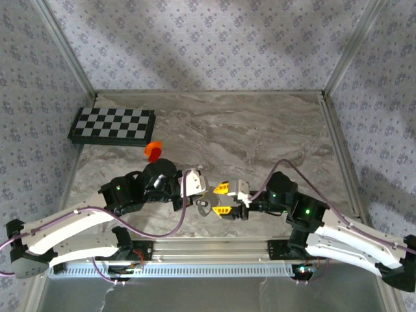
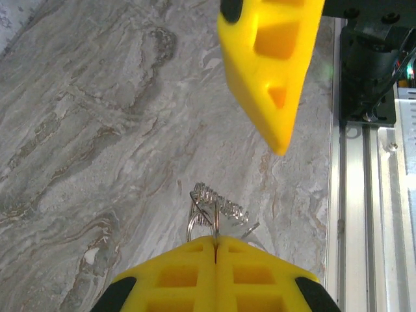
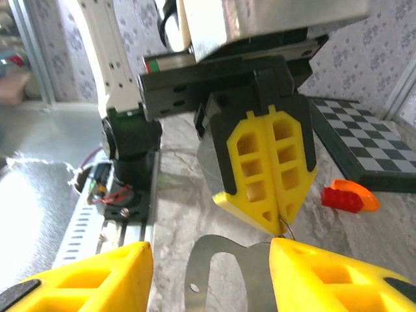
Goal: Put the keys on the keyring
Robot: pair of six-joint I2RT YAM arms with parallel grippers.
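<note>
Near the front middle of the bench (image 1: 260,130), left gripper (image 2: 215,239) has its jaws pressed fully together, pinching the keyring (image 2: 218,207) by its wire loop; fine chain bunched just past the tips; cannot tell if it touches the marble. Right gripper (image 3: 209,250) faces it, jaws part open, gripping nothing; one yellow finger (image 2: 273,65) close by the ring. Orange-red block (image 1: 153,151) and checkerboard (image 1: 112,125) lie close together, on the left.
</note>
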